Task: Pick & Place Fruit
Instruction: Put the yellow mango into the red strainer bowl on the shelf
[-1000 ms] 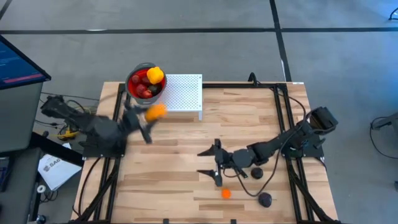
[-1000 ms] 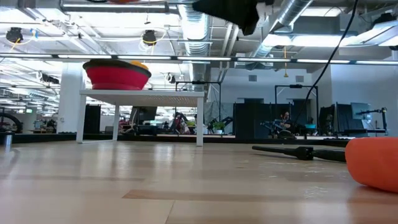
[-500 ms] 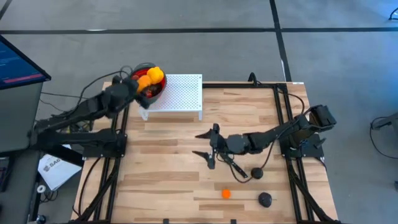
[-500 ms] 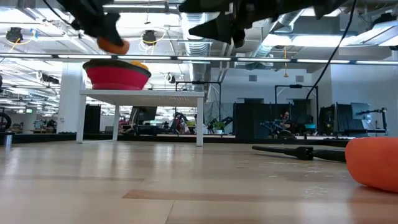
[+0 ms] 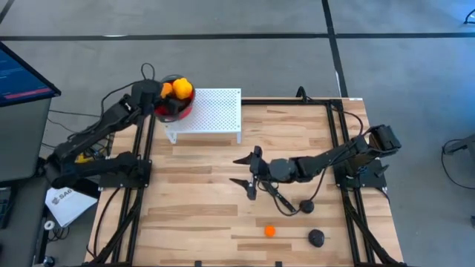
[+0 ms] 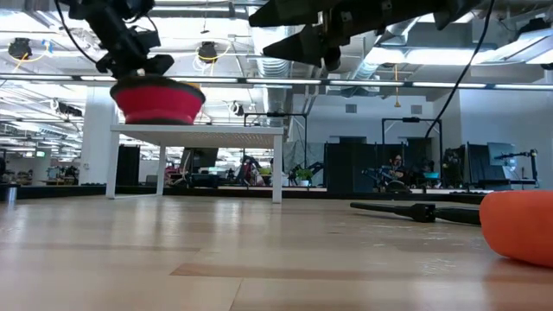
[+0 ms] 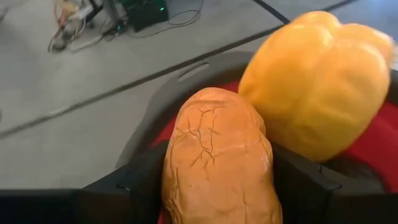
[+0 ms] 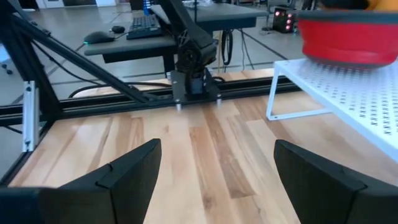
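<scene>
Now left gripper [image 7: 214, 186] over colander [image 5: 173, 107], fingers pinching orange fruit [image 7: 217, 165], right gripper [image 5: 248, 172] shifted, spread.

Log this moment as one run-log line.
left gripper: shut on orange fruit, over colander | right gripper: open, mid-table

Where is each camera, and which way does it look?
High view: above, looking straight down at the table, both arms showing.
Low view: at tabletop height, looking across; arms overhead.
Left wrist view: on the left arm, facing the orange fruit its fingers hold over the red bowl.
Right wrist view: on the right arm, past open fingers.
High, low and right wrist views share the bowl.
</scene>
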Controlling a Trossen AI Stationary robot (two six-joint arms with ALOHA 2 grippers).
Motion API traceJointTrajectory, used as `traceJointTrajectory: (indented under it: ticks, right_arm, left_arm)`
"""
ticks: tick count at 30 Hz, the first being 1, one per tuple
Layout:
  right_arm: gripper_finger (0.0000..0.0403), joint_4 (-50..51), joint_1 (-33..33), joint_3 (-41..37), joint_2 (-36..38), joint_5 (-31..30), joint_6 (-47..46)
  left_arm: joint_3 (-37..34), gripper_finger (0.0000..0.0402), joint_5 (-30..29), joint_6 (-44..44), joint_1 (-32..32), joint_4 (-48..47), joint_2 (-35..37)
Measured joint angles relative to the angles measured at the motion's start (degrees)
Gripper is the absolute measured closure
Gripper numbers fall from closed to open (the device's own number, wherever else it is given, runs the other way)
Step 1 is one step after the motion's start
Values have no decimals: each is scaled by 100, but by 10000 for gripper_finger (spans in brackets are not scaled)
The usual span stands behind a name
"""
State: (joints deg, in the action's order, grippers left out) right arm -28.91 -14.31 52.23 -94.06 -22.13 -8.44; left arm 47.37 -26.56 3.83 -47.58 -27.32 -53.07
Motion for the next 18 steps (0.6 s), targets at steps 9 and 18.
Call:
traceJointTrajectory:
  ticks: [9,18]
  right_arm:
    - [97,21,-67,0,0,0,-64]
    - [97,20,-67,0,0,0,-169]
  left_arm:
    - [0,144,263,273,-84,134,-29]
    - [0,118,430,586,-85,177,-30]
